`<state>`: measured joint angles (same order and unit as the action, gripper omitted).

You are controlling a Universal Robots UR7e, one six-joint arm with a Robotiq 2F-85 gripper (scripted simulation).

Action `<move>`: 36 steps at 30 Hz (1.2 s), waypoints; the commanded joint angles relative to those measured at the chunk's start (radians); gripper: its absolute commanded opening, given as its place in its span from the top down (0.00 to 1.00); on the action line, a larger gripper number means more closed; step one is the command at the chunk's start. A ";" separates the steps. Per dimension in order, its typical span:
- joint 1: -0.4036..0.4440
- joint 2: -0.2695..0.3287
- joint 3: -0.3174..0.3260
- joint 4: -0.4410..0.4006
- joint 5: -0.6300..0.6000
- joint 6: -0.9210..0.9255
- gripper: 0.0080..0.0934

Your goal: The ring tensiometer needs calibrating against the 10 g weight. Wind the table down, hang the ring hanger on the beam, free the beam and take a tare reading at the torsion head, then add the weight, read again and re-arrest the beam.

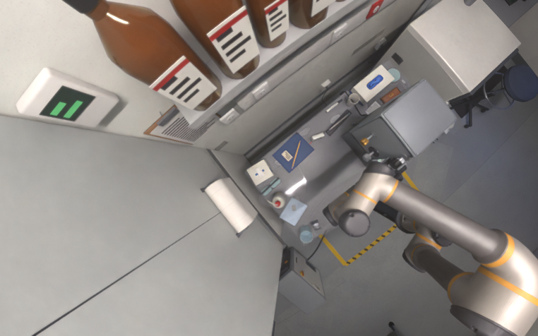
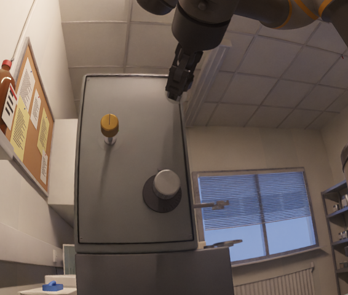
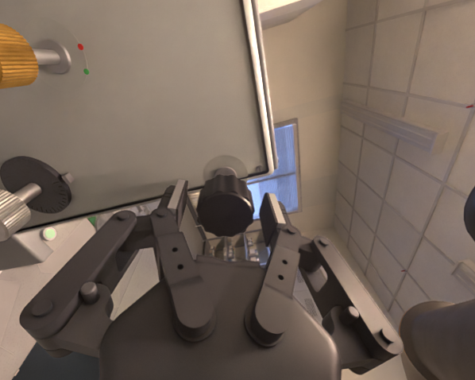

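A black fluted knob [image 3: 225, 209] sticks out of the tensiometer's grey front panel [image 2: 133, 158] at one corner, and my gripper [image 3: 225, 213] stands open around it, holding nothing. In the second side camera my gripper [image 2: 177, 92] sits at the panel's top right corner. An orange knob [image 2: 109, 125] stands on a short shaft higher on the panel, with a red and a green dot beside it. A silver knurled knob [image 2: 166, 184] sits over a black graduated dial. The beam's end [image 2: 214, 204] juts from the cabinet's side above a round table [image 2: 223, 243].
Behind the cabinet [image 1: 404, 121] runs the wall with a shelf of brown bottles [image 1: 154, 50]. The bench [image 1: 304, 167] holds a blue notebook [image 1: 293, 152], a white box, a cloth and small items. Yellow-black floor tape [image 1: 363, 250] marks an area of floor along the bench's front.
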<state>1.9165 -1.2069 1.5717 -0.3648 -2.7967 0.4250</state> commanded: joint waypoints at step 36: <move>0.191 0.170 -0.257 0.086 0.192 0.000 0.30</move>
<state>2.1086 -1.0346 1.3145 -0.2791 -2.6047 0.4250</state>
